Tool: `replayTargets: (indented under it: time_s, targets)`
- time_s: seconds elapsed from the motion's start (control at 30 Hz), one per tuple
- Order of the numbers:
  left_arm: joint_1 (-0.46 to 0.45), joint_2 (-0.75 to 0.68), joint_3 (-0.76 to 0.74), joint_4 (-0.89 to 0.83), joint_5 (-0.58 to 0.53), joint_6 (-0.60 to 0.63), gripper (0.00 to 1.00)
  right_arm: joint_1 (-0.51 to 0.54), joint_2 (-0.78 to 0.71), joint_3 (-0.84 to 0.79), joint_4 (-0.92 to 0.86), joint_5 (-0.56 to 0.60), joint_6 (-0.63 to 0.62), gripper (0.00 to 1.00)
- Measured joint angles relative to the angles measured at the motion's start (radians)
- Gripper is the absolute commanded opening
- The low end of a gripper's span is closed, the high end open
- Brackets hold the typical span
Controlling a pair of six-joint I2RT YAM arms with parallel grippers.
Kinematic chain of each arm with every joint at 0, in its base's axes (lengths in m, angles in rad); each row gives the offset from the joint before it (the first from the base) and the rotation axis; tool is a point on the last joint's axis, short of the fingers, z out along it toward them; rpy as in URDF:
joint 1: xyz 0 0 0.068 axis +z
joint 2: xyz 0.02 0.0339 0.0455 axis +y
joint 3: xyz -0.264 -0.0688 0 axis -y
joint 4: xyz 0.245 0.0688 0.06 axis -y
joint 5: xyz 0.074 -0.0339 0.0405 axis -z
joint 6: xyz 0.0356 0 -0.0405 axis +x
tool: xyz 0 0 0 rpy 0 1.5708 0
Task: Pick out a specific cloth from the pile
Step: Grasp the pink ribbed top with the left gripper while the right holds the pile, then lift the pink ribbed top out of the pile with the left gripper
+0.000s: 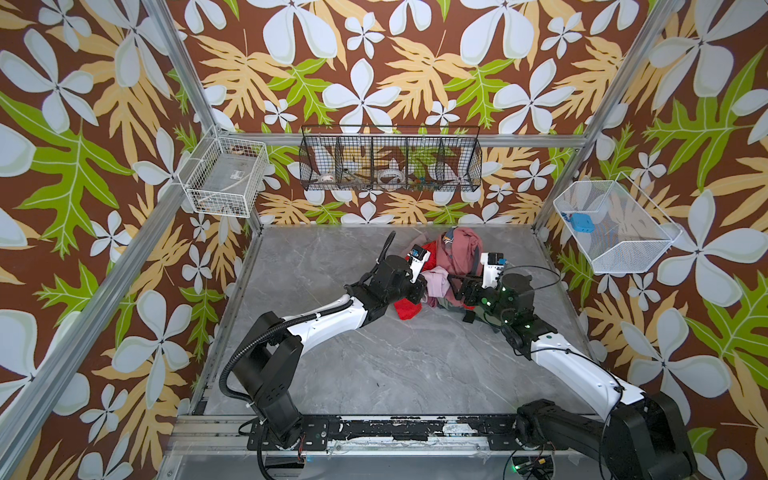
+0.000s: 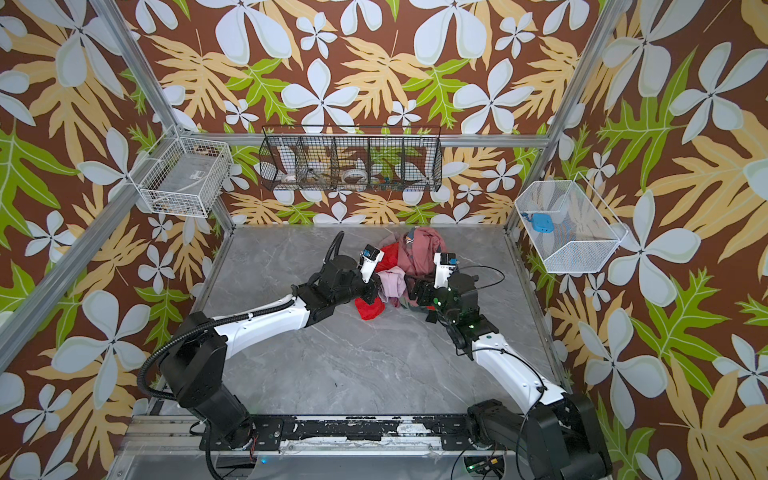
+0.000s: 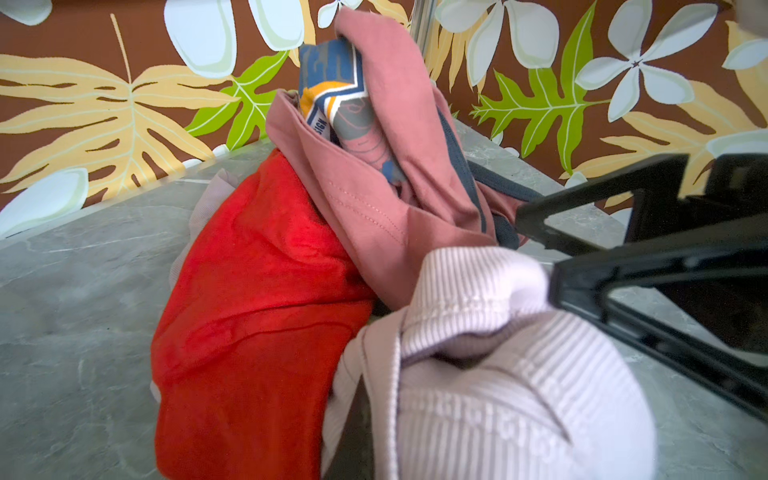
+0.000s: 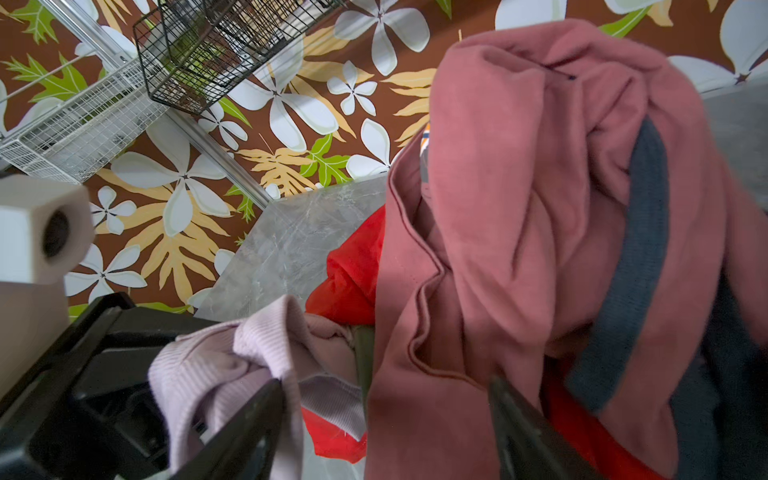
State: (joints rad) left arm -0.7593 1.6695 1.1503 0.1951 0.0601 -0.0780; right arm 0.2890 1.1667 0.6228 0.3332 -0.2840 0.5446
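Remote inspection, near to far.

1. Nearest me, both arms are reaching out from the front rail over the grey surface (image 1: 374, 365).

2. Left end effector (image 1: 422, 289): I am reading it as closed and pinching the cloth (image 3: 498, 395). In the right wrist view the lilac ribbed fabric is bunching out of its tip.

3. Right end effector (image 4: 386, 380): its jaws are standing wide apart and gripping nothing. In the left wrist view one of them is touching a fold of the cloth. The rose garment (image 4: 519, 208) is hanging just ahead of the gap.

4. The cloth is sitting on the near side of the pile (image 1: 455, 255), between the two end effectors. It is lying over the red cloth (image 3: 257, 311), whose near edge is spilling onto the surface. Its far end is running in against the rose garment, and I cannot tell whether it is free of the rest.

5. Behind it the rose garment is heaping highest. A grey-blue band (image 4: 636, 270) is running down its side and a printed piece (image 3: 332, 83) is showing in its top fold. The pile is sitting toward the back of the surface.

6. Farthest off, a black basket (image 1: 390, 158) is hanging on the back wall. A white basket (image 1: 226, 174) is hanging on the left wall. A mesh basket (image 1: 615, 249) on the right wall is holding a blue item (image 1: 579, 221).
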Motion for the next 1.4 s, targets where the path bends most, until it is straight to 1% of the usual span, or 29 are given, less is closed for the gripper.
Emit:
replayTargets:
  time_s: [0.1, 0.17, 0.3, 0.43, 0.57, 0.7, 0.77, 1.1, 1.4]
  targets:
    - [0.000, -0.014, 0.000, 0.001, 0.000, -0.012, 0.00, -0.001, 0.043, 0.008, 0.007, -0.008, 0.001, 0.60]
    - [0.000, -0.020, 0.000, 0.002, 0.000, -0.021, 0.00, -0.005, 0.058, -0.006, 0.021, -0.007, 0.005, 0.58]
    - [0.000, -0.028, 0.001, 0.000, 0.001, -0.025, 0.00, -0.037, 0.068, -0.056, 0.063, 0.002, 0.039, 0.60]
    - [0.000, -0.034, 0.023, -0.001, 0.005, -0.025, 0.00, -0.045, 0.116, -0.054, 0.095, -0.016, 0.053, 0.59]
    - [0.000, -0.034, 0.066, -0.007, 0.009, -0.027, 0.00, -0.046, 0.156, -0.055, 0.130, -0.056, 0.053, 0.65]
    - [0.000, -0.034, 0.110, -0.040, 0.010, -0.029, 0.00, -0.046, 0.173, -0.058, 0.137, -0.053, 0.053, 0.67]
    - [0.000, -0.035, 0.132, -0.061, 0.010, -0.028, 0.00, -0.045, 0.181, -0.056, 0.134, -0.048, 0.053, 0.67]
    - [0.000, -0.076, 0.202, -0.131, 0.008, -0.028, 0.00, -0.045, 0.212, -0.037, 0.081, 0.049, 0.054, 0.69]
    - [0.000, -0.111, 0.285, -0.201, -0.007, -0.028, 0.00, -0.045, 0.233, -0.033, 0.075, 0.078, 0.075, 0.71]
